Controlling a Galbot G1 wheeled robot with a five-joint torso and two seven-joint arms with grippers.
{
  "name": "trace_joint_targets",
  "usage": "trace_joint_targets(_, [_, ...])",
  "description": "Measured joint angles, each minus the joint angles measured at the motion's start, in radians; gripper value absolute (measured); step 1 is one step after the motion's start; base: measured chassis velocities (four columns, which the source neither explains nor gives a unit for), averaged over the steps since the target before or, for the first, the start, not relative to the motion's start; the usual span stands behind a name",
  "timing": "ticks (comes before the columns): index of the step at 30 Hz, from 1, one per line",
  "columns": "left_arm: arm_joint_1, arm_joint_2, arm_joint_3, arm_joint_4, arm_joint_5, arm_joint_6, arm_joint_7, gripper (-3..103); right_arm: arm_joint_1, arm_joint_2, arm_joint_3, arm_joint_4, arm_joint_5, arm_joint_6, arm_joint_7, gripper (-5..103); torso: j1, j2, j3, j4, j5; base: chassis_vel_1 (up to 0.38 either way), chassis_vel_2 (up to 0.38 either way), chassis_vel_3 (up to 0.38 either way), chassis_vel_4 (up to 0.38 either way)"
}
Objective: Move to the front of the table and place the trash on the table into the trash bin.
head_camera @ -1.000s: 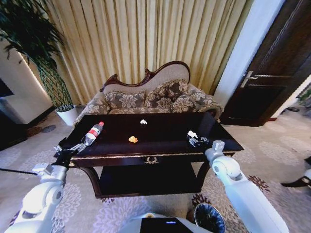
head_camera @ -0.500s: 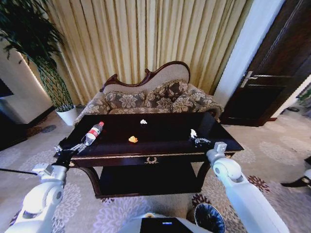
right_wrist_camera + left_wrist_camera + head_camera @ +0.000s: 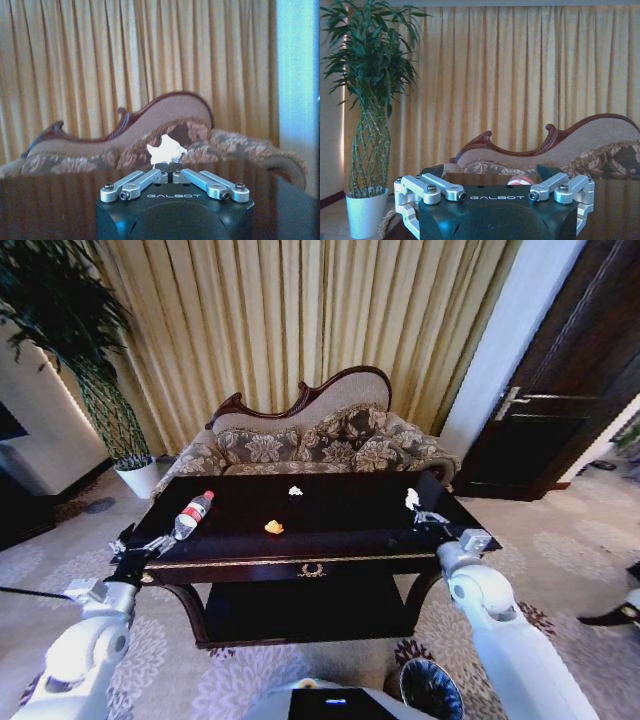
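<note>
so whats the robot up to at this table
The robot stands at the dark glossy wooden table, clearing litter. Its right gripper is shut on a small white crumpled wad and holds it over the table's right end. The left gripper is open at the left front corner, near the clear plastic bottle with red cap. An orange scrap and another white wad lie on the top. The round dark bin sits by the robot's base.

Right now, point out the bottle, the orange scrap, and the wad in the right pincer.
bottle (image 3: pixel 193 512): head view, red label.
orange scrap (image 3: pixel 273 527): head view, its middle.
wad (image 3: pixel 166 148): right wrist view, white crumpled top above the shut fingertips.
</note>
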Motion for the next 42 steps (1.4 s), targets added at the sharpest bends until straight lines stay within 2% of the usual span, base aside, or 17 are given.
trace_joint_targets(7, [0.003,0.009,-0.012,0.004,-0.017,-0.004,-0.001,100,-0.031,0.038,0.029,0.031,-0.048,0.019,0.000,0,0.000,0.000,0.000,0.0000,0.0001,0.000,0.000,0.000,0.000])
trace_joint_targets(22, [-0.003,0.012,-0.008,0.004,-0.020,-0.003,-0.001,100,-0.045,0.037,0.024,0.034,-0.051,0.019,0.000,0,0.000,0.000,0.000,0.0000,0.0000,0.051,-0.045,-0.045,0.044])
trace_joint_targets(35, [-0.003,0.008,-0.007,0.004,-0.016,-0.001,0.003,100,-0.047,0.050,0.015,0.023,-0.056,0.020,0.000,0,0.000,0.000,0.000,0.0000,0.0001,0.262,-0.250,-0.250,0.261])
trace_joint_targets(38, [-0.003,0.005,-0.003,0.003,-0.013,0.000,0.003,100,-0.060,0.073,0.008,0.001,-0.102,0.035,0.000,0,-0.001,0.000,0.000,-0.0001,0.0000,0.282,-0.293,-0.289,0.271])
trace_joint_targets(42, [-0.003,0.005,-0.003,0.006,-0.013,0.000,0.004,100,-0.063,0.089,0.003,-0.022,-0.114,0.038,0.000,0,-0.001,0.001,0.000,-0.0001,0.0000,0.227,-0.215,-0.224,0.209])
